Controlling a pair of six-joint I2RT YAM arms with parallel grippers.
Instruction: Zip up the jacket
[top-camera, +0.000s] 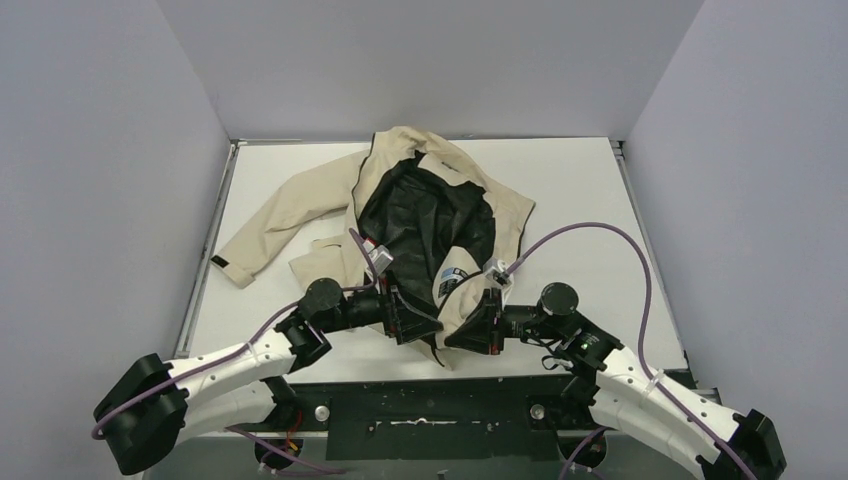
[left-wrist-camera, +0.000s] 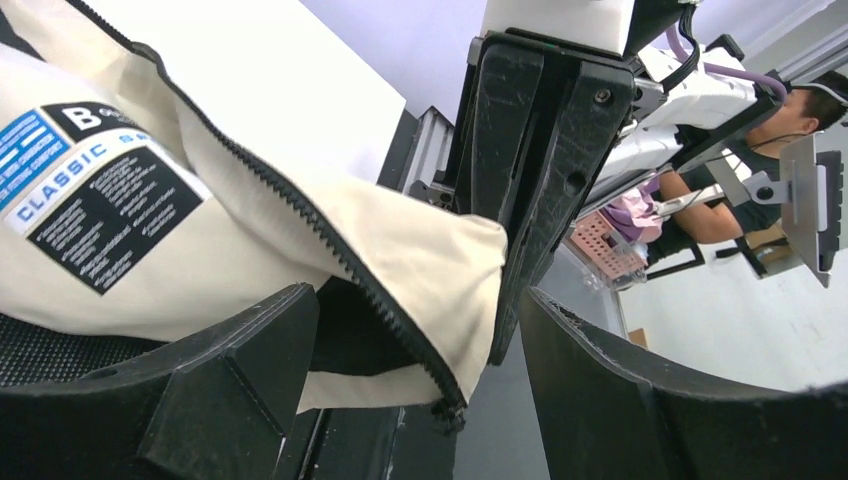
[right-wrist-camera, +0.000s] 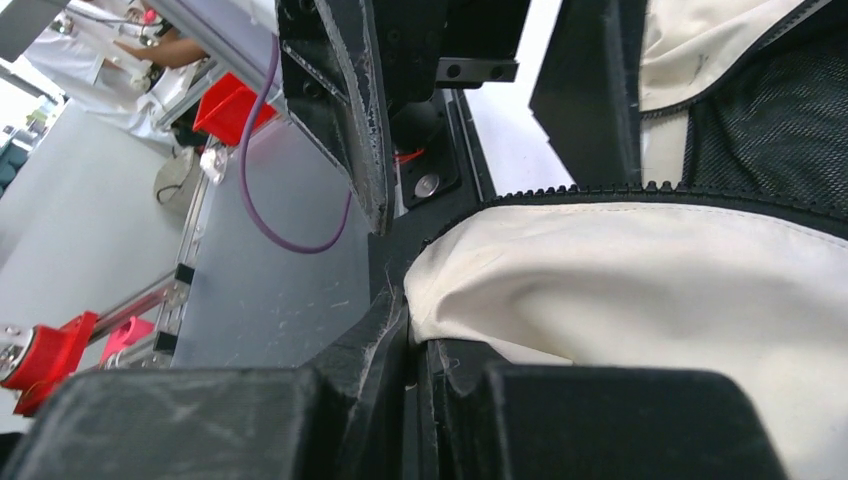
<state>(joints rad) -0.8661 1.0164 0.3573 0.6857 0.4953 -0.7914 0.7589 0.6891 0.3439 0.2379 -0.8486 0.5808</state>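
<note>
The beige jacket lies spread on the white table with its front open, showing the black lining. Both grippers meet at its near hem. My left gripper is open; in the left wrist view its fingers stand wide apart around the hem corner, where the dark zipper ends at the bottom, without pinching it. My right gripper is shut on the jacket's hem edge, with beige cloth bulging out above the closed jaws. Zipper teeth run along that panel's top.
A white printed label is sewn inside the jacket. The left sleeve stretches toward the table's left edge. Purple cables loop over the right half of the table. The dark base rail runs just below the hem. Grey walls close three sides.
</note>
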